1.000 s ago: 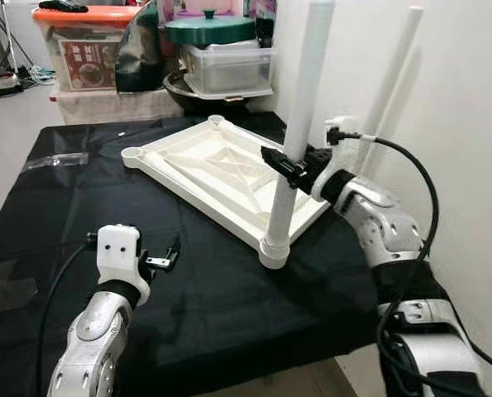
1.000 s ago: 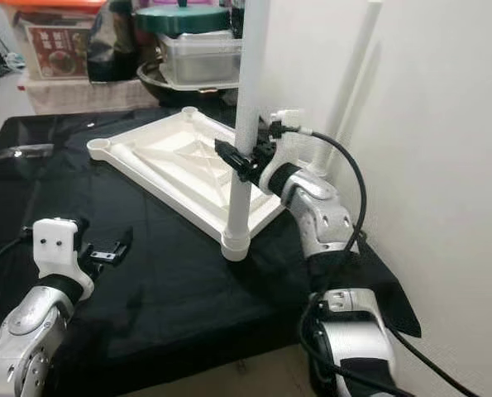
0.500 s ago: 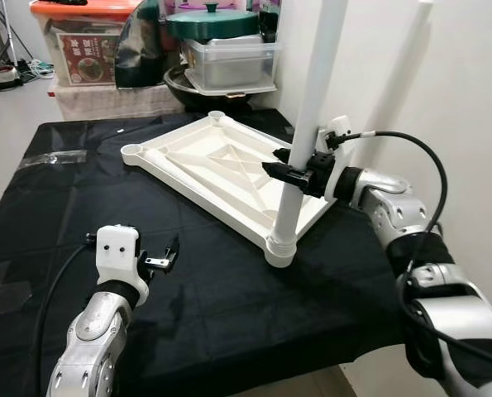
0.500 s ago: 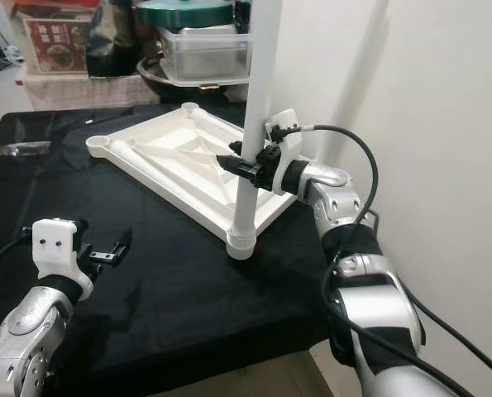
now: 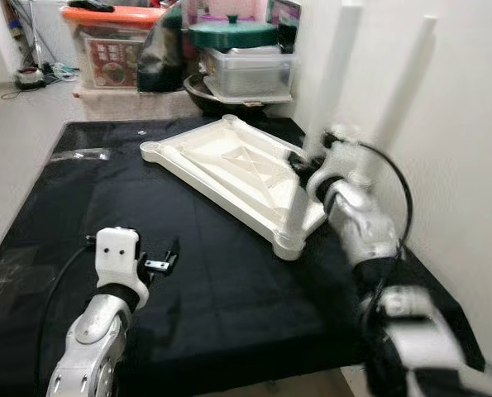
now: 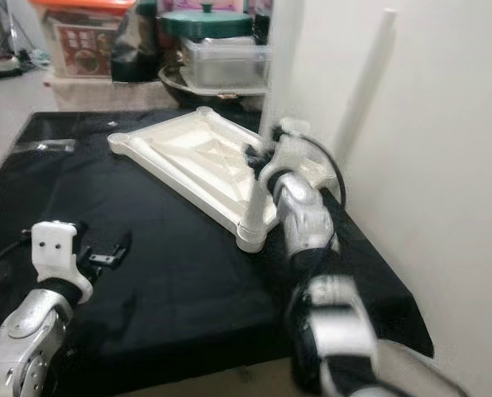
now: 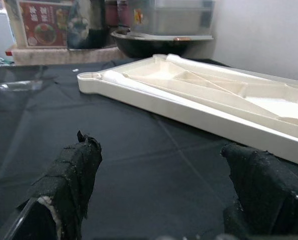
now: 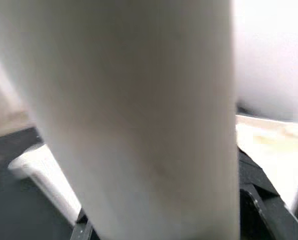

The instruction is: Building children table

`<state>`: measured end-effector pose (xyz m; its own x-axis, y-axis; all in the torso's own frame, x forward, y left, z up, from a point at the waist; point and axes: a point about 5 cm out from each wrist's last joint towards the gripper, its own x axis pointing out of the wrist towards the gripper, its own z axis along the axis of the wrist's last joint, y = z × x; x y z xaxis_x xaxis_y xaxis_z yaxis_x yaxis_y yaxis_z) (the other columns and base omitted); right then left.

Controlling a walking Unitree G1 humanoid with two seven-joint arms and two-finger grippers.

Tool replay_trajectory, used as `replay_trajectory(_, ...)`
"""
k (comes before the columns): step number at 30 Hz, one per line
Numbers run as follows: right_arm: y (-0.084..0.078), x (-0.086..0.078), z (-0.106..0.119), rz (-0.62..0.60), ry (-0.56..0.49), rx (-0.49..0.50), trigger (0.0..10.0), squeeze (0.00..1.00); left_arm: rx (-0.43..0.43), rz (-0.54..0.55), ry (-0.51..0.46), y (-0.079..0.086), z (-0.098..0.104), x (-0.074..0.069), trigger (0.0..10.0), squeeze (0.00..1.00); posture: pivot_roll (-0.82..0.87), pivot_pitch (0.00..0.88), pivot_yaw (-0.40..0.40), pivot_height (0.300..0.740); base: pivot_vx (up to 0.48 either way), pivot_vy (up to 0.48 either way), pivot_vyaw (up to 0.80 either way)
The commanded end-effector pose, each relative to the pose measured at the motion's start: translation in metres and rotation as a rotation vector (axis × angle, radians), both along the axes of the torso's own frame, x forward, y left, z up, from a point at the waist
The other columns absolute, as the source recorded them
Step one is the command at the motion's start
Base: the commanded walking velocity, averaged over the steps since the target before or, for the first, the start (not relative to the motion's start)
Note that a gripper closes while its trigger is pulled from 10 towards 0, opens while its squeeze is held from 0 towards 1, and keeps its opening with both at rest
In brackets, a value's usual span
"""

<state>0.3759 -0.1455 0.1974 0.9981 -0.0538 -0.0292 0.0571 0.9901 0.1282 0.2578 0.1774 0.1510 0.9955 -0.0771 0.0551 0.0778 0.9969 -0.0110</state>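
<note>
A white children's table top (image 5: 221, 161) lies upside down on a black cloth (image 5: 229, 289). One white leg (image 5: 332, 74) stands upright in its near corner socket (image 5: 288, 242). A second leg (image 5: 403, 83) stands at the far right corner by the wall. My right gripper (image 5: 305, 168) is shut on the near leg about a third of the way up; that leg (image 8: 138, 115) looms close in the right wrist view. My left gripper (image 5: 167, 263) hovers low over the cloth at the front left, open and empty, with its fingers (image 7: 68, 175) spread wide.
A white wall (image 5: 469, 165) runs close along the right. Behind the table are an orange-lidded bin (image 5: 109, 45), a clear box with a green pot lid (image 5: 233, 33) on it, and a dark bowl. A clear plastic wrapper (image 5: 78, 155) lies at the cloth's far left.
The whole view has shifted and blurred, so the camera moved. My right gripper stays on the near leg, its arm now drawn in closer below it. The left arm is unchanged.
</note>
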Motion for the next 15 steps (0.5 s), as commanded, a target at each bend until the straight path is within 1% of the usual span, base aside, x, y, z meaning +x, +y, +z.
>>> replay_trajectory(1, 0.009, -0.013, -0.032, -0.056, 0.142, 0.056, 0.0, 0.0, -0.003, 0.0, 0.017, -0.001, -0.002, 0.001, 10.0, 0.0, 0.07, 0.0, -0.073, 0.74, 0.0, 0.0, 0.0)
replay_trajectory(2, 0.027, -0.012, -0.033, -0.025, 0.148, 0.063, 0.0, 0.0, -0.003, -0.002, 0.022, -0.002, -0.003, 0.003, 10.0, 0.0, 0.07, 0.0, -0.082, 0.74, 0.0, 0.0, 0.0)
replay_trajectory(4, 0.027, -0.012, -0.033, -0.025, 0.148, 0.063, 0.0, 0.0, -0.003, -0.002, 0.022, -0.002, -0.003, 0.003, 10.0, 0.0, 0.07, 0.0, -0.082, 0.74, 0.0, 0.0, 0.0)
replay_trajectory(5, 0.038, -0.007, -0.032, 0.014, 0.162, 0.062, 0.0, 0.0, -0.004, -0.005, 0.026, -0.002, -0.004, 0.004, 10.0, 0.0, 0.07, 0.0, -0.082, 0.74, 0.0, 0.0, 0.0)
replay_trajectory(6, 0.042, -0.001, -0.026, 0.068, 0.164, 0.052, 10.0, 0.0, -0.009, -0.004, 0.027, -0.002, -0.004, 0.004, 10.0, 0.0, 0.06, 0.0, -0.087, 0.74, 0.0, 0.0, 0.0)
replay_trajectory(9, 0.044, 0.003, -0.022, 0.102, 0.164, 0.047, 10.0, 0.0, -0.013, -0.003, 0.027, -0.002, -0.004, 0.004, 10.0, 0.0, 0.06, 0.0, -0.089, 0.74, 0.0, 0.0, 0.0)
replay_trajectory(10, 0.039, 0.005, -0.014, 0.105, 0.12, 0.056, 10.0, 1.0, -0.014, 0.0, 0.025, -0.001, -0.004, 0.004, 10.0, 0.0, 0.06, 0.0, -0.089, 0.74, 0.0, 0.0, 0.0)
replay_trajectory(12, 0.03, 0.007, 0.0, 0.148, 0.065, 0.038, 10.0, 1.0, -0.017, 0.004, 0.023, -0.001, -0.004, 0.004, 10.0, 0.0, 0.06, 0.0, -0.088, 0.74, 0.0, 0.0, 0.0)
replay_trajectory(15, 0.027, 0.007, 0.005, 0.154, 0.046, 0.024, 10.0, 1.0, -0.018, 0.005, 0.022, 0.0, -0.004, 0.004, 10.0, 0.0, 0.06, 0.0, -0.086, 0.74, 0.0, 0.0, 0.0)
